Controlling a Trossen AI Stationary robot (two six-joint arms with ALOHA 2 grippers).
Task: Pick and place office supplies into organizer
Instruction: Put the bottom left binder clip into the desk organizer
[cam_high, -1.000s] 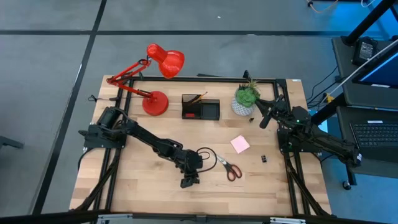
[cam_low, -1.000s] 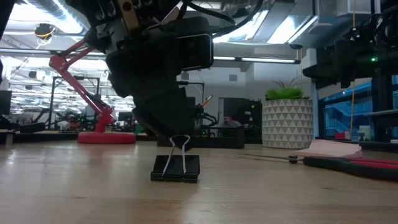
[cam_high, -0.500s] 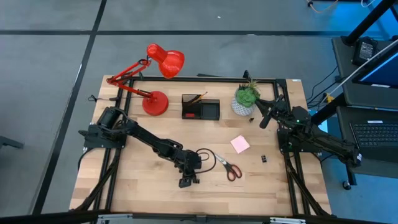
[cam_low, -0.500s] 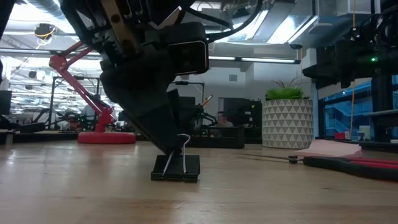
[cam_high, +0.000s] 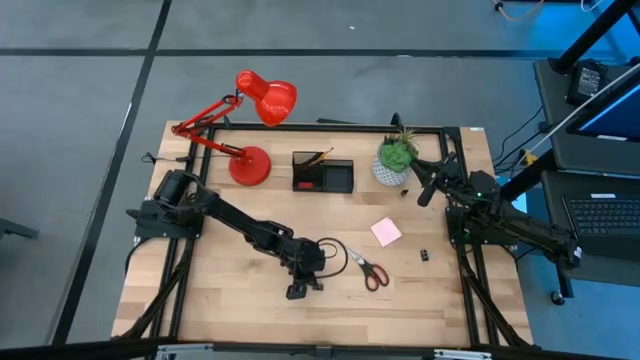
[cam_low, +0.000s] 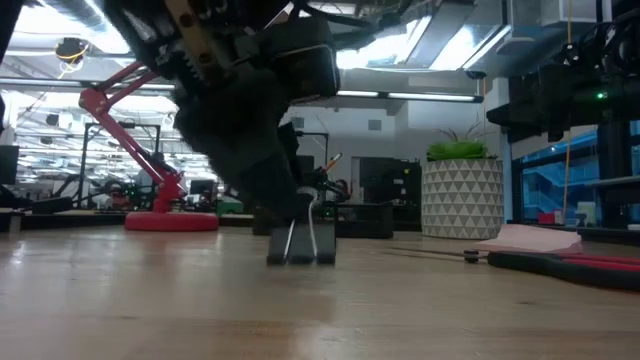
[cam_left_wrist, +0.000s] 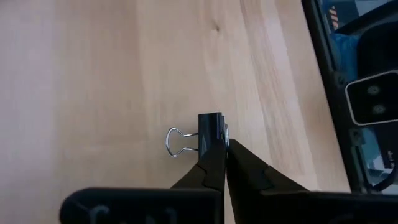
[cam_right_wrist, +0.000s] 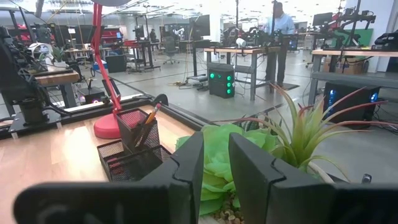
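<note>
- Low in the middle of the high view, the left tool (cam_high: 299, 288) is pressed together on a black binder clip (cam_left_wrist: 211, 132), pinching it just off the tabletop (cam_high: 220, 300).
- Right of it lie the red-handled scissors (cam_high: 372, 272), a pink sticky-note pad (cam_high: 386, 232) and a tiny black clip (cam_high: 424, 257), all loose.
- Upper centre, the organizer (cam_high: 323, 172) holds an orange pencil (cam_right_wrist: 148, 121); most items remain outside it.
- Far right, the right tool (cam_right_wrist: 212, 163) waits slightly parted by the plant (cam_high: 397, 153).
</note>
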